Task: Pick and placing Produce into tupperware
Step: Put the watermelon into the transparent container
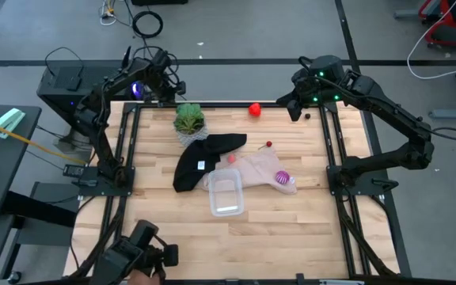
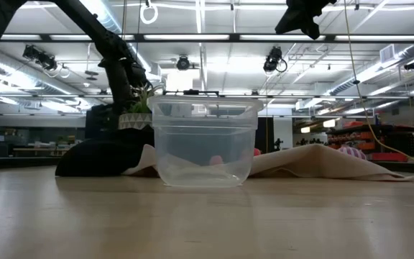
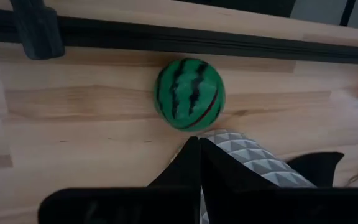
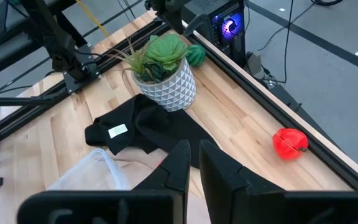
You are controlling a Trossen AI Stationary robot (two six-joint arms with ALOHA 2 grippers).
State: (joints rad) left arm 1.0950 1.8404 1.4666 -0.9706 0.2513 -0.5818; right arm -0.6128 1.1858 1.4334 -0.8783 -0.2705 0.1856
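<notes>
My left claw [image 3: 199, 146] — pinched shut, empty — hovers at six o'clock of the striped green toy melon [image 3: 189, 94]; next I must open wide.

The wooden bench [image 1: 291, 229] carries a clear tub [image 1: 226, 195] near its middle, with a black cloth [image 1: 200, 161] and a beige cloth [image 1: 256, 170] just beyond it, a potted plant [image 1: 189, 121] farther back, a striped green ball [image 4: 196, 55] beside that pot, and a red fruit [image 1: 255, 109] toward the far edge.
</notes>
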